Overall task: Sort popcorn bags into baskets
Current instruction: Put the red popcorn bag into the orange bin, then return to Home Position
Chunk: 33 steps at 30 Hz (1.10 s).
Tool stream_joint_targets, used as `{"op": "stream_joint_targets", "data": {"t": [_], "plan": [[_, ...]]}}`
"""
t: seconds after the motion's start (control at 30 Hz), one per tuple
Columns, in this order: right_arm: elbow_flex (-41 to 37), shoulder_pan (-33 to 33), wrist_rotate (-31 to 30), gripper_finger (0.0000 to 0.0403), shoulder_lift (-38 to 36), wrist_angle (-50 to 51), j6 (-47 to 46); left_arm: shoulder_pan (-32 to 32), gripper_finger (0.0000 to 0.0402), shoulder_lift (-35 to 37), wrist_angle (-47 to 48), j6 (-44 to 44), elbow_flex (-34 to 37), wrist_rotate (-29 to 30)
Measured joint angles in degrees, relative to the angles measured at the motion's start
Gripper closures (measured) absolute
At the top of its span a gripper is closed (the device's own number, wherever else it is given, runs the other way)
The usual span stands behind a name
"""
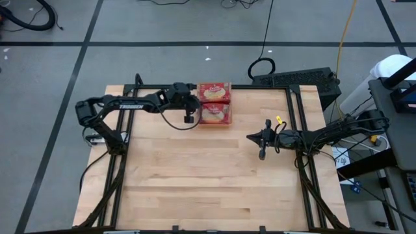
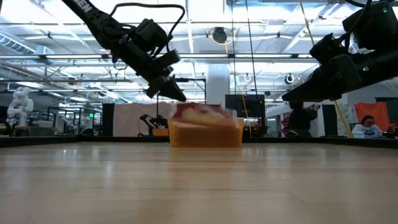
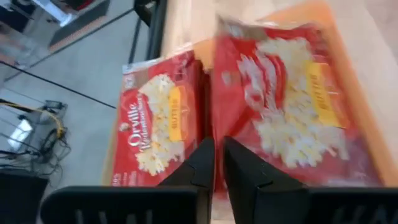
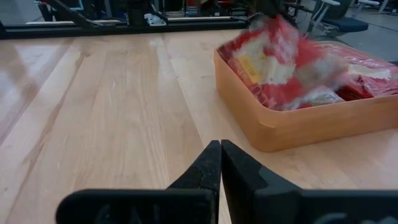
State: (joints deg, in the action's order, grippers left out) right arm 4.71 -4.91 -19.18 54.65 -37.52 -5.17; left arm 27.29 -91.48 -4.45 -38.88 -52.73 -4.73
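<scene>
The orange basket [image 1: 231,104] [image 4: 311,124] stands at the table's far edge, near the middle. Red popcorn bags lie in it, picture side up, one in the far half [image 3: 158,124]. Another popcorn bag [image 3: 286,99] [image 4: 273,62] shows blurred and tilted over the near half, just beyond the fingertips of my left gripper [image 3: 219,140] [image 1: 196,104]. That gripper slants down over the basket's left rim, its fingers a narrow gap apart with nothing between them. My right gripper [image 4: 221,143] [image 1: 250,137] is shut and hangs over bare table right of the middle, pointing left.
Black frame rails [image 1: 120,130] run along the table's left and right sides. Bare wood [image 1: 208,175] fills the middle and near part of the table. A black keyboard [image 1: 296,79] lies just past the far edge. A person [image 2: 367,127] sits in the room behind.
</scene>
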Motion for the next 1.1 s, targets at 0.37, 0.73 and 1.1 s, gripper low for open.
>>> {"op": "stream_joint_targets", "data": {"t": [0.37,0.73,1.1], "plan": [[0.0,0.0,0.0,0.0397,0.01,-0.04,0.25,0.03,0.0245,1.84,-2.63,7.49,-0.02,15.55],[0.0,0.04,-0.31,0.0397,-1.99,-6.85,10.62,-3.76,0.0302,16.81,1.31,26.64,10.39,9.19],[0.0,1.63,1.18,0.0397,-11.48,1.91,12.33,-19.18,0.0394,37.5,-6.44,36.83,31.81,18.62]]}}
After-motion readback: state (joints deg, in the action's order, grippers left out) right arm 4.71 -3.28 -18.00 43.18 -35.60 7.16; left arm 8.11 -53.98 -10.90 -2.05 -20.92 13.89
